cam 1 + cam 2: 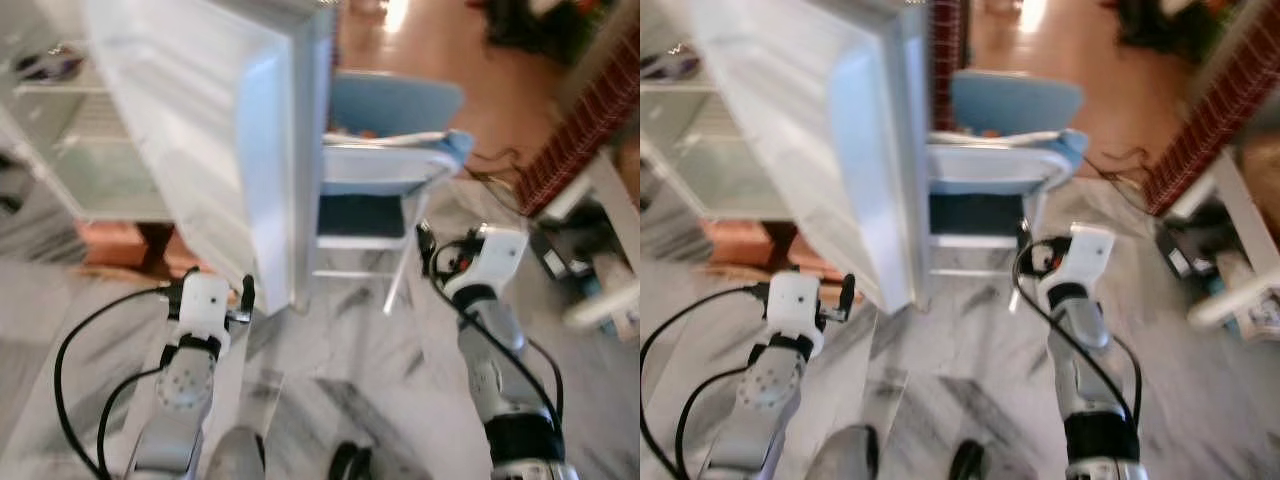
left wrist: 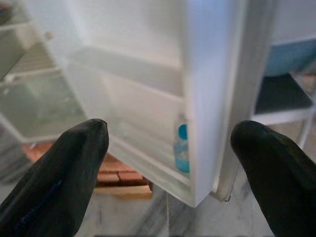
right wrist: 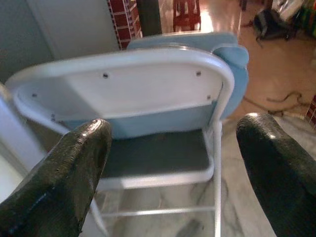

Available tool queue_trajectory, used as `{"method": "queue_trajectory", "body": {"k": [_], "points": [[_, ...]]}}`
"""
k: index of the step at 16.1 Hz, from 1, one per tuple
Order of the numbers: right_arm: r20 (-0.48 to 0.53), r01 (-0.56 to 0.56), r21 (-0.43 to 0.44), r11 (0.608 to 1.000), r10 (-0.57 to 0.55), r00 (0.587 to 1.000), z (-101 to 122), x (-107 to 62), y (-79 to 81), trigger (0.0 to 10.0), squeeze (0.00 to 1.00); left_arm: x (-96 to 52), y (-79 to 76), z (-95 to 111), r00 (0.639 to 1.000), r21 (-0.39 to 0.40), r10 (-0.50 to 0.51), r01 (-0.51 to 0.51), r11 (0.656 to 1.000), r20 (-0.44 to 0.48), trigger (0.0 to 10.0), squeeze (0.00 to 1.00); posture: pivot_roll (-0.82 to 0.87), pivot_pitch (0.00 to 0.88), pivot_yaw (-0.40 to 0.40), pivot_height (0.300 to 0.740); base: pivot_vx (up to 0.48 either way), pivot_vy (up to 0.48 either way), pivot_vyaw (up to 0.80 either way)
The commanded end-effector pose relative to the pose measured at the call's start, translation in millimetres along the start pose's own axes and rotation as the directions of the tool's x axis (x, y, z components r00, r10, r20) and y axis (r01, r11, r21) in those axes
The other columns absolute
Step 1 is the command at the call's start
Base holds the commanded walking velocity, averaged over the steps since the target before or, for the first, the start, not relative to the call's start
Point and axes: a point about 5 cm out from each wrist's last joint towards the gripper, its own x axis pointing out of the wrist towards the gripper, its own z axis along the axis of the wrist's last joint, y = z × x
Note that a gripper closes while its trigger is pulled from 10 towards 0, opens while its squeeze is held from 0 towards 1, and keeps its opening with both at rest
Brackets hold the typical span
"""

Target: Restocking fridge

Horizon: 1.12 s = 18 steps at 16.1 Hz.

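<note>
We stand on a grey-veined marble floor (image 1: 350, 350) before the fridge (image 1: 70, 150), its white door (image 1: 230, 140) swung open beside a blue folding chair (image 3: 163, 108). A blue-capped bottle (image 2: 181, 148) sits in the door's lower shelf. Our left gripper (image 2: 168, 163) and right gripper (image 3: 170, 163) both hold their fingers apart, empty.

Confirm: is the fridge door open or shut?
Open. The fridge door stands swung out, its inner shelf holding a blue-capped bottle.

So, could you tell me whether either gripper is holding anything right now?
No. The left gripper is open facing the fridge door, and the right gripper is open facing a chair.
</note>
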Motion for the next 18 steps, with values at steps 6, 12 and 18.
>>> {"method": "queue_trajectory", "body": {"k": [6, 12, 18], "points": [[0.047, 0.027, -0.069, 0.997, -0.023, 0.999, 3.7, 5.2, 4.5, 10.0, 0.00, -12.2, 11.1, -9.0, 0.999, 0.035, 0.019, -0.018, 0.999, -0.030, 10.0, 0.00, 0.11, 0.126, -0.057, 0.740, 0.000, 0.000, 0.64], [0.078, -0.047, 0.023, 0.999, 0.045, 0.996, 13.4, 31.5, 27.5, 10.0, 0.51, -1.6, 4.8, -2.3, 1.000, 0.009, 0.016, -0.016, 1.000, -0.010, 10.0, 0.00, 0.12, 0.118, -0.067, 0.740, 0.000, 0.000, 0.29], [0.134, -0.172, 0.058, 0.983, 0.163, 0.977, 40.9, 64.5, 46.8, 10.0, 0.00, -2.0, 5.0, -3.6, 1.000, 0.004, 0.016, -0.016, 1.000, -0.021, 10.0, 0.00, 0.13, 0.129, -0.066, 0.740, 0.000, 0.000, 0.00]]}}
